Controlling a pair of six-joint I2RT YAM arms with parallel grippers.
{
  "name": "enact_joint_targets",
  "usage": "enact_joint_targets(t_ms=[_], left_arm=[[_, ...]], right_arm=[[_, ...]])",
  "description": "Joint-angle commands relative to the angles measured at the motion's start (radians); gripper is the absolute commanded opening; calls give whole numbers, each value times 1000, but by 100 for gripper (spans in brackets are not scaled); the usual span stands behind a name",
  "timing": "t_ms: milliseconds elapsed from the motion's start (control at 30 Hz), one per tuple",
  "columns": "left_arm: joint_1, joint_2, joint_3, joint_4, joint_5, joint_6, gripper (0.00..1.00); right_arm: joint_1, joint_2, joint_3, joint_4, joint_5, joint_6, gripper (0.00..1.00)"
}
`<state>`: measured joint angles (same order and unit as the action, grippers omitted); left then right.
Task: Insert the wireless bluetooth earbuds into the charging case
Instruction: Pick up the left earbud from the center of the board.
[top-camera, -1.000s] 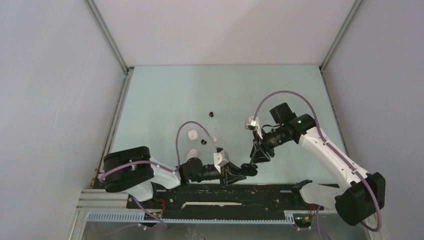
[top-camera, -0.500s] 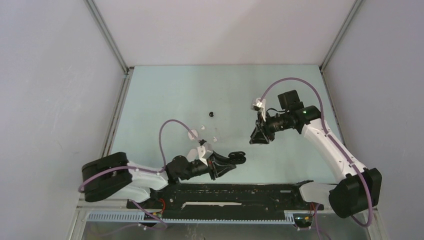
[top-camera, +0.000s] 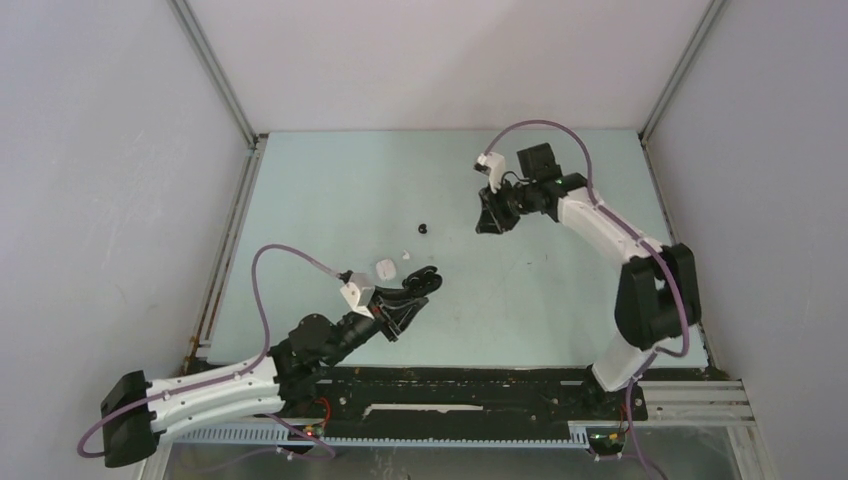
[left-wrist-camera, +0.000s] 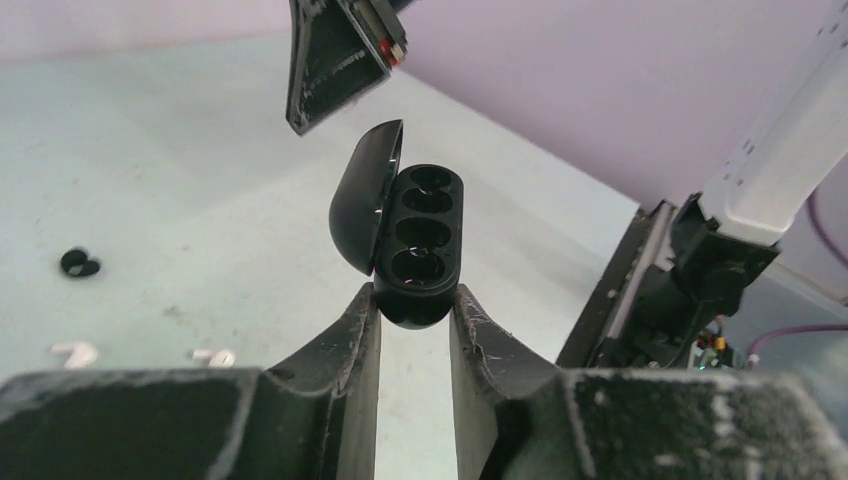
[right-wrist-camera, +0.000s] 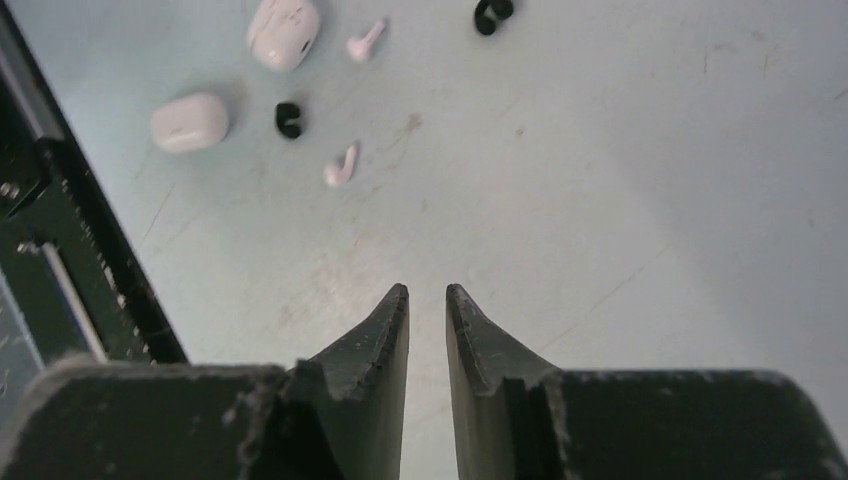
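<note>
- The left gripper (left-wrist-camera: 415, 292) is pinched on the lower end of the open black charging case (left-wrist-camera: 425, 225), whose lid is swung aside. With so little of it clamped, the case could be twisted or pushed out when a bud is pressed in.
- The buds are scattered on the table (top-camera: 330, 190): white earbuds (right-wrist-camera: 341, 166) near the white cases (right-wrist-camera: 189, 122), and two black earbuds, one near them and one farther off. A white one could be taken by mistake.
- The right gripper (right-wrist-camera: 427, 295) is hovering empty with its jaws narrowly apart. So tiny a bud could be flicked away unless they are widened first.
</note>
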<state>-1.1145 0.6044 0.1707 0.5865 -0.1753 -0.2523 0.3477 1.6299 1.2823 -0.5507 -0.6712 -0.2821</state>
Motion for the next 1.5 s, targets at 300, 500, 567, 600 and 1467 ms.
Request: enact_joint_targets(t_ms=[300, 500, 567, 600, 1467], left_arm=[[36, -205, -193, -78, -106, -14, 0], [37, -318, -218, -137, -127, -43, 0], [37, -339, -218, -153, -127, -47, 0], [37, -342, -219, -158, -126, -48, 0], [452, -14, -87, -209, -322, -163, 0]], right_arm=[[162, 446, 461, -115, 178, 64, 21], [203, 622, 710, -206, 176, 77, 20], [217, 655, 749, -224, 150, 90, 19], [227, 661, 745, -225, 141, 90, 19], [529, 182, 80, 81, 306, -172, 26]])
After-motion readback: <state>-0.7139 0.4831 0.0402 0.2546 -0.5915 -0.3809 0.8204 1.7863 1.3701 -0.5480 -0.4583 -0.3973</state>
